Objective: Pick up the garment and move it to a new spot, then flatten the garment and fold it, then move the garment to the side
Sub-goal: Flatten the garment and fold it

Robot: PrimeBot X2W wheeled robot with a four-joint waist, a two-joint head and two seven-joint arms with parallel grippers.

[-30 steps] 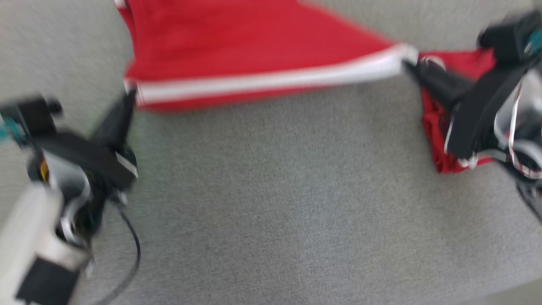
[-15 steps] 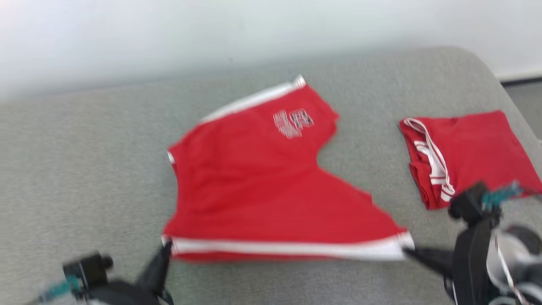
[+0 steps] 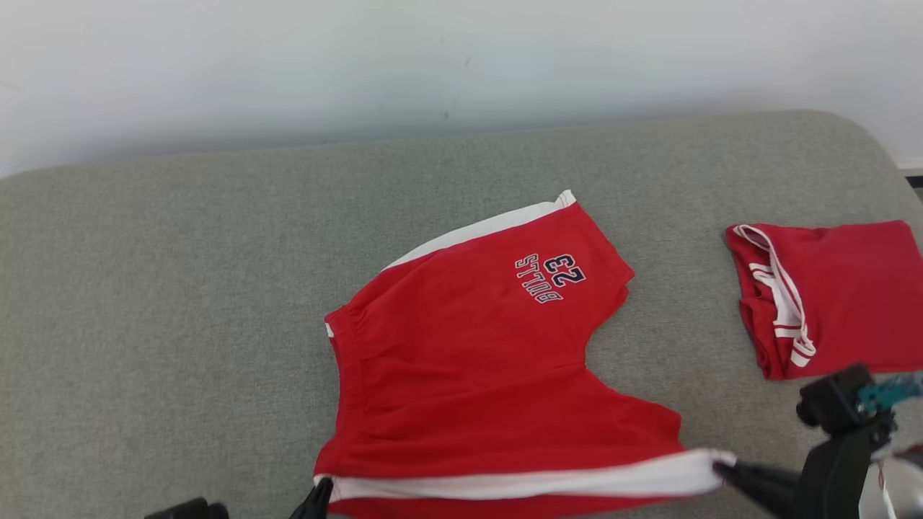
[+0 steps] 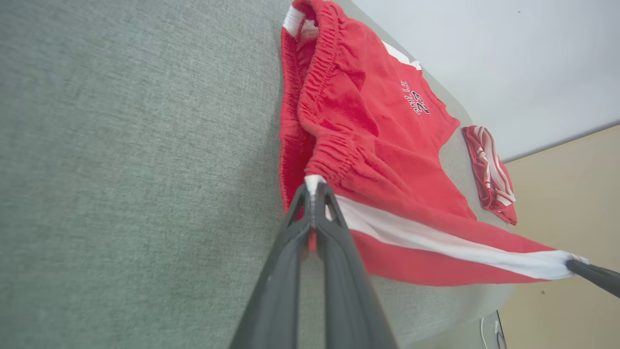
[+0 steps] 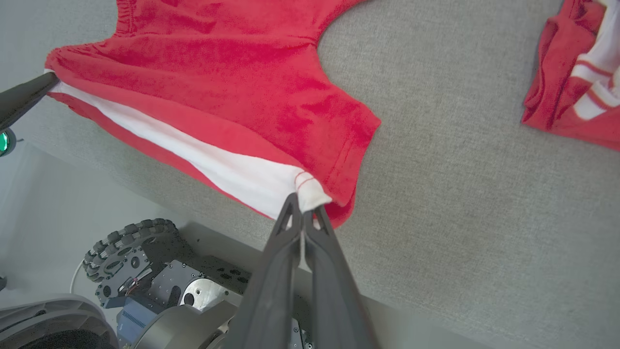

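Crosswise, red shorts lie, waistband leftward, leg hems pointing right.

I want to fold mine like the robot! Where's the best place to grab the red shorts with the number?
Pinch the red shorts at both ends of the white side stripe: the waistband corner and the leg-hem corner. Come in low from the robot's side of the cushion. Those corners are thin, and pulling them apart straightens that edge.
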